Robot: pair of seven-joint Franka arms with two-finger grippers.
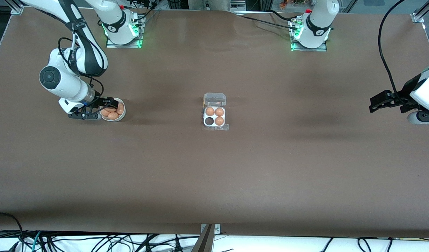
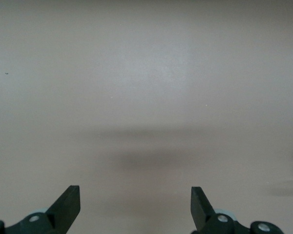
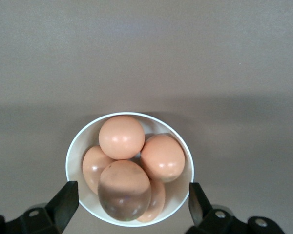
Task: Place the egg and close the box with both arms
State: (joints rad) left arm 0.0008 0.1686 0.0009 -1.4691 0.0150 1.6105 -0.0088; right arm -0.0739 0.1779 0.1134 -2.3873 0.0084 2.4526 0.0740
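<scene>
From the front camera I could see the whole brown table (image 1: 214, 182), which neither wrist camera gave me: the clear-plastic egg carton (image 1: 214, 112) sat near the middle, its hinged lid (image 1: 214, 99) thrown open on the side toward the robot bases, three brown eggs (image 1: 214, 114) in its cells and one cell (image 1: 209, 121) dark and unfilled, the one nearer the front camera toward the right arm's end. My right gripper (image 1: 107, 106) hung over the white bowl (image 1: 113, 111) at the right arm's end of the table, well apart from the carton. The right wrist camera showed what the front one could not resolve: the bowl (image 3: 73, 158) held a pile of brown eggs, with the uppermost egg (image 3: 121, 137) resting on the others and a shadowed egg (image 3: 124, 190) closest to the camera, and the right gripper (image 3: 130, 204) stood with its fingers (image 3: 64, 202) spread wide, one on either side of the bowl, touching no egg that I could make out. The carton did not appear in that view at all. My left gripper (image 1: 385, 100) waited over bare table at the left arm's end, also well apart from the carton. Its wrist camera showed only tabletop (image 2: 146, 87), a pale sliver of something at the right edge and a soft shadow beneath the left gripper (image 2: 135, 204), its fingers (image 2: 67, 204) spread wide and holding nothing.
</scene>
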